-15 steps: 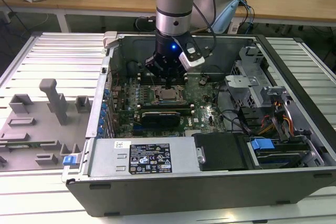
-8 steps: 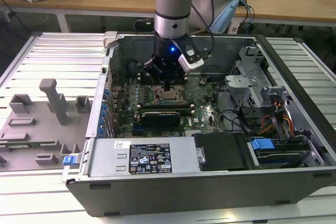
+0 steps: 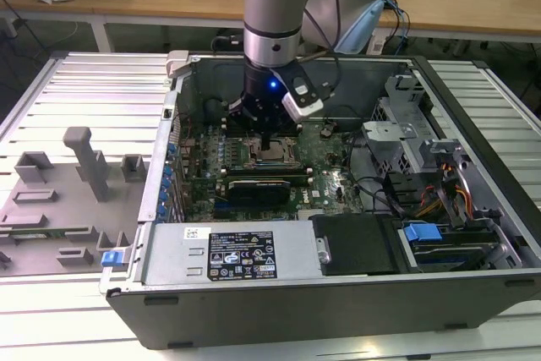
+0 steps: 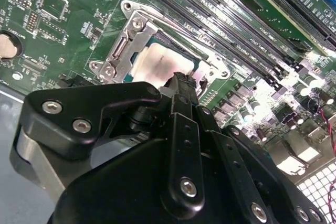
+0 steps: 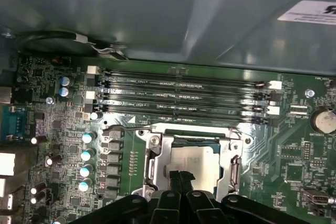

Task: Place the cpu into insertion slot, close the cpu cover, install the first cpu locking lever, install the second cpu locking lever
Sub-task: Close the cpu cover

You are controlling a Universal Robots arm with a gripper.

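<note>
Black two-finger gripper (image 5: 178, 174) stands straight down over the square dark insertion slot (image 3: 275, 154) on the green circuit board (image 5: 294, 150), inside the open grey computer case (image 3: 254, 310). Fingers are pressed together, gripping nothing, tip at or just above the chip: a pushing pose rather than a carrying one, I judge. The flat dull-silver square cpu (image 5: 197, 158) sits in the slot. The thin silver-grey windowed cpu cover (image 5: 157, 166) lies flat around it, framing its top. In the first wrist view a thin wire locking lever (image 5: 126, 128) runs along the socket edge nearest the long black memory slots (image 5: 184, 95); latched or not, cannot tell. The exterior view gives the arm's upright stance; both wrist views give the socket detail.
</note>
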